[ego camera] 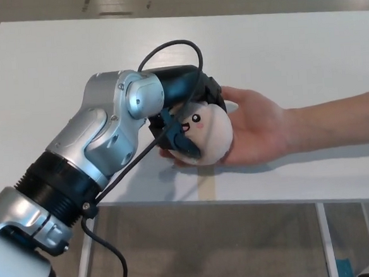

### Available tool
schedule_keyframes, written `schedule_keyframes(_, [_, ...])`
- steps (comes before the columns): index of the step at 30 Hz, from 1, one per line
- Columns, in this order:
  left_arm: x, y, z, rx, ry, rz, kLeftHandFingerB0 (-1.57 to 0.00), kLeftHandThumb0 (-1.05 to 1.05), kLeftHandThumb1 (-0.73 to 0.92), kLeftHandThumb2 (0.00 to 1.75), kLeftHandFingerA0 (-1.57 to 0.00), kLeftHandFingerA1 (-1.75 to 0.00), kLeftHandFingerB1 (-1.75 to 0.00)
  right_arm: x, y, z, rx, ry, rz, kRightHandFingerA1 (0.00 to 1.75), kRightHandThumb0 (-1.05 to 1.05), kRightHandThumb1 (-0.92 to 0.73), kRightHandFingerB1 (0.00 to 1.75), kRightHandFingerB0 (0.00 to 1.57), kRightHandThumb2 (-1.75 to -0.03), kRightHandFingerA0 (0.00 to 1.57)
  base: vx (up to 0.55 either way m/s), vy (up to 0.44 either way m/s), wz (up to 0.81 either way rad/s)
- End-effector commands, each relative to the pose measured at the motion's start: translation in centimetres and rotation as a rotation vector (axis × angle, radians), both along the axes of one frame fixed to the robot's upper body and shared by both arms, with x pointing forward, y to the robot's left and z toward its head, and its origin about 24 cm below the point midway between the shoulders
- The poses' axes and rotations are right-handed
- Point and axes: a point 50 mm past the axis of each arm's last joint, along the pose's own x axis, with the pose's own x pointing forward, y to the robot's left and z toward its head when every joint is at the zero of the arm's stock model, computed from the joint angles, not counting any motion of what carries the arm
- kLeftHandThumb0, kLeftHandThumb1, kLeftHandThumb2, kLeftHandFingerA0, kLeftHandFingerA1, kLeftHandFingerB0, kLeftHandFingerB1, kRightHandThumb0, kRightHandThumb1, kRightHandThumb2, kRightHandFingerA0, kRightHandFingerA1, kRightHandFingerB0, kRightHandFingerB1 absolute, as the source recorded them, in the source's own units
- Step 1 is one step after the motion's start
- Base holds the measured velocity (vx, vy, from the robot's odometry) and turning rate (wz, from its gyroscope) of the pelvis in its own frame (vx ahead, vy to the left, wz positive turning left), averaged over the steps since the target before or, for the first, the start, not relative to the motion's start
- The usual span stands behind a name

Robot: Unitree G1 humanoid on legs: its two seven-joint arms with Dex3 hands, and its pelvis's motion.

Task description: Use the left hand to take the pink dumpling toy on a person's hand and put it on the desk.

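The left hand (186, 116) is closed around the dumpling (204, 134) from its left side, fingers wrapped over top and front, while the toy is still cradled on the person's palm (257, 130), just above the desk (305, 54) edge.

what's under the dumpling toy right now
A person's open palm lies under the dumpling toy, above the white desk. The robot's left hand wraps the toy's left side, while it still rests on the palm.
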Motion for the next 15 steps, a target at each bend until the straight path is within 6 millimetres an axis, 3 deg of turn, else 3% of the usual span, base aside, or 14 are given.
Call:
schedule_keyframes(1, [-0.18,-0.07,-0.20,-0.038,-0.078,-0.031,-0.86,-0.20,0.78,0.65,-0.65,-1.48,-0.72,-0.29,-0.34,-0.06,-0.008,0.017,-0.002,0.49,-0.19,-0.67,0.43,0.56,-0.60,0.76,0.00,0.000,0.00])
schedule_keyframes(5, [-0.16,0.01,-0.11,-0.040,-0.113,-0.030,-0.82,-0.22,0.78,0.65,-0.66,-1.51,-0.83,-0.30,-0.31,-0.07,-0.007,0.015,-0.006,0.49,-0.20,-0.68,0.43,0.57,-0.60,0.76,0.00,0.000,0.00])
schedule_keyframes(9, [-0.15,0.10,-0.03,-0.044,-0.121,-0.032,-0.83,-0.22,0.79,0.66,-0.68,-1.44,-0.56,-0.26,-0.33,-0.04,-0.009,0.015,-0.004,0.49,-0.20,-0.67,0.43,0.57,-0.59,0.77,0.00,0.000,0.00])
schedule_keyframes(15, [-0.05,0.10,0.02,-0.044,-0.126,-0.029,-0.81,-0.23,0.80,0.65,-0.75,-1.34,-0.52,-0.18,-0.26,-0.02,-0.005,0.012,-0.007,0.49,-0.20,-0.69,0.43,0.56,-0.60,0.76,0.00,0.000,0.00])
